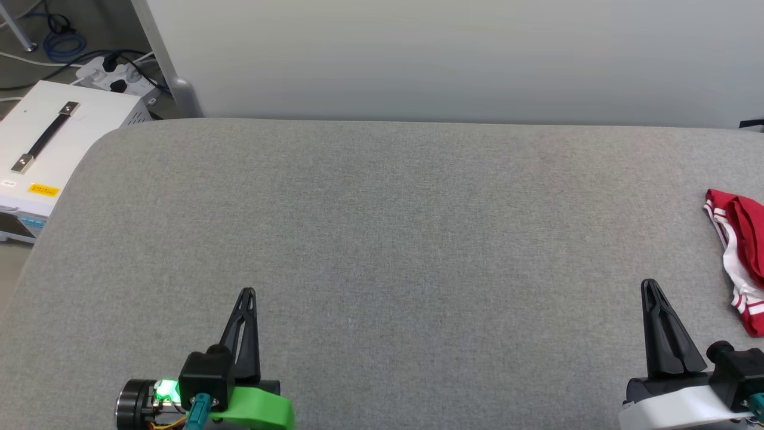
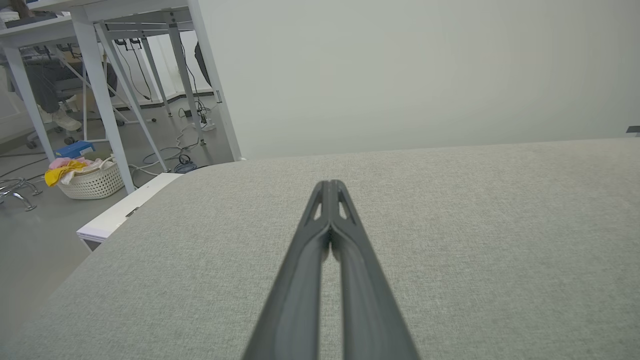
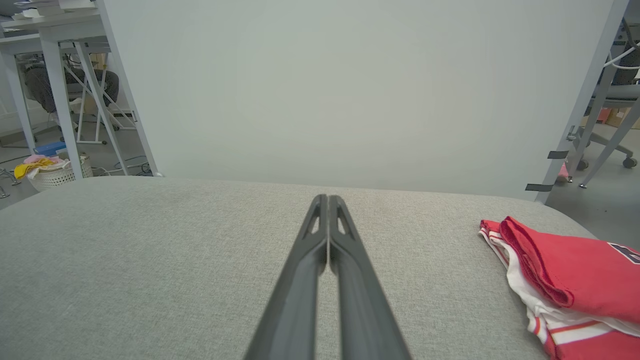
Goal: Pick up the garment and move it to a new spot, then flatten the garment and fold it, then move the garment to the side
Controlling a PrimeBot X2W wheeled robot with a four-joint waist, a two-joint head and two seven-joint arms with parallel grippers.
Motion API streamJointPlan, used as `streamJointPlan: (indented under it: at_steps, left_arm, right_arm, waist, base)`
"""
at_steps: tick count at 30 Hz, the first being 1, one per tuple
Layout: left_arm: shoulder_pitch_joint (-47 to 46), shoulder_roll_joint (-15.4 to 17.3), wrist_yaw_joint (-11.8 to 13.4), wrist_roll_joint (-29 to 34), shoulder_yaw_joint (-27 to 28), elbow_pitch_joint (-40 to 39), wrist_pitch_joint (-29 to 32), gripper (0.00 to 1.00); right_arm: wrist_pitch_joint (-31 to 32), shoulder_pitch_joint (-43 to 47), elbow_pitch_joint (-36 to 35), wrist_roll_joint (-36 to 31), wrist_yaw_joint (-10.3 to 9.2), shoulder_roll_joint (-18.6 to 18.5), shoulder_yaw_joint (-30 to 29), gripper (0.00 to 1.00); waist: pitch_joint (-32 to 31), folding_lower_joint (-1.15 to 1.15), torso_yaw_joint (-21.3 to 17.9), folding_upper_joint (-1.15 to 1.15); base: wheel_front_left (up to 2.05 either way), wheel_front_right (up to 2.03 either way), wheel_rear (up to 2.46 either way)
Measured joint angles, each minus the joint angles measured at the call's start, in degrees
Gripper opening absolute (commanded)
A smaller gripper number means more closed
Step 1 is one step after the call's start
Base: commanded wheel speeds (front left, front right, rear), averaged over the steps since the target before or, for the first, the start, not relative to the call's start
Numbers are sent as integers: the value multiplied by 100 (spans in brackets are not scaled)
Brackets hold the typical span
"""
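Garment (image 1: pixel 749 233) of soft red-and-white jersey cloth, frame right, is judged limp, light; raised fold is favoured. Left gripper (image 1: pixel 246 294) and right gripper (image 1: pixel 650 285) are closed, empty.

Bright, even, diffuse light, faint shadows, sharp focus, wide-angle wrist distortion

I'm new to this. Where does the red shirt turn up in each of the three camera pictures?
Head view: the shirt lies at the far right edge, mid-height, partly cut off.
Left wrist view: grey table, with a laundry basket on the floor at left.
Right wrist view: the shirt lies at the lower right.
Shared landmark: the grey table in all three.
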Motion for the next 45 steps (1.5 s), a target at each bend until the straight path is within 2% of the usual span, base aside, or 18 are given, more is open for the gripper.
streamJointPlan:
  at_steps: [45]
  left_arm:
    - [-31,-109,-182,67,302,-30,510,0]
  right_arm:
    - [504,-187,169,-155,0,4,93,0]
  waist:
    - [-71,0,-111,0]
  base:
    - [0,0,0]
